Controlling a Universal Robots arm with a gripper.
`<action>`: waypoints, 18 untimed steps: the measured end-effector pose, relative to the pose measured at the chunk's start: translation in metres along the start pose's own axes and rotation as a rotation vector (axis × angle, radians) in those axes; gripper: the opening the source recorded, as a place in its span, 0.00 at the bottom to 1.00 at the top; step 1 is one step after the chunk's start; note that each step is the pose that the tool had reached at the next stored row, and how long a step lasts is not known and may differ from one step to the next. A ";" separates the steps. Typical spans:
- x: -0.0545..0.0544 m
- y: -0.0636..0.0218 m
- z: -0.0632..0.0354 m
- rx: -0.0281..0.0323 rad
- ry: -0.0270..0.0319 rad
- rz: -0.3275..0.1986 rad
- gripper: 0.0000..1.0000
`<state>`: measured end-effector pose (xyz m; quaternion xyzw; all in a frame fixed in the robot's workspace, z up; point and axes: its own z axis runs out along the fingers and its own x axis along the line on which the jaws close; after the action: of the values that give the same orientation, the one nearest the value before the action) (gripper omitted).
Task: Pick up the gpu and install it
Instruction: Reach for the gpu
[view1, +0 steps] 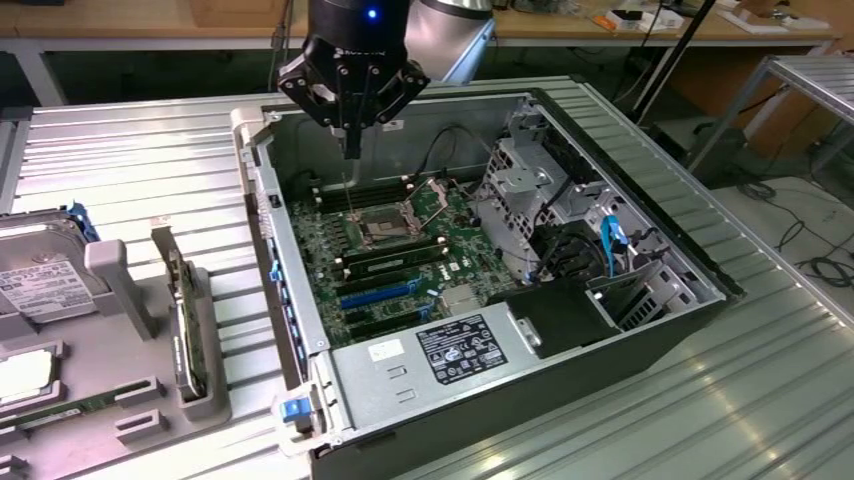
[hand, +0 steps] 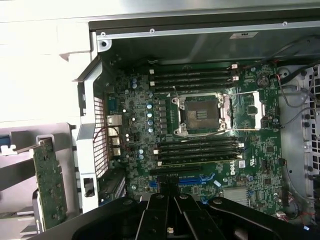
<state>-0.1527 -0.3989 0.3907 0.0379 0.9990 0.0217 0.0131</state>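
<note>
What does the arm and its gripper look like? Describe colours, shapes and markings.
The black gripper has a glossy body with a small blue light and angular linkage fingers tapering to narrow tips. Behind it is the arm's rounded silver-grey joint.

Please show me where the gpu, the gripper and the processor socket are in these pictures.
gpu (view1: 184, 318): exterior view, on the middle of the upright card's edge.
gripper (view1: 352, 148): exterior view, at the tip of its shut jaws.
processor socket (hand: 200, 114): wrist view, on the socket's centre.

soft even light; glare bleaches the ribbed table (hand: 35, 75) in the wrist view; computer case (hand: 200, 44) interior dimmer.
</note>
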 end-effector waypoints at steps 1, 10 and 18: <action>0.001 -0.0001 0.0001 -0.0001 0.0000 0.000 0.11; 0.007 -0.0005 0.0002 -0.0001 0.0000 0.000 0.11; 0.012 -0.0009 0.0003 0.0000 0.0000 0.000 0.11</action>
<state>-0.1646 -0.3989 0.3900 0.0379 0.9990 0.0217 0.0131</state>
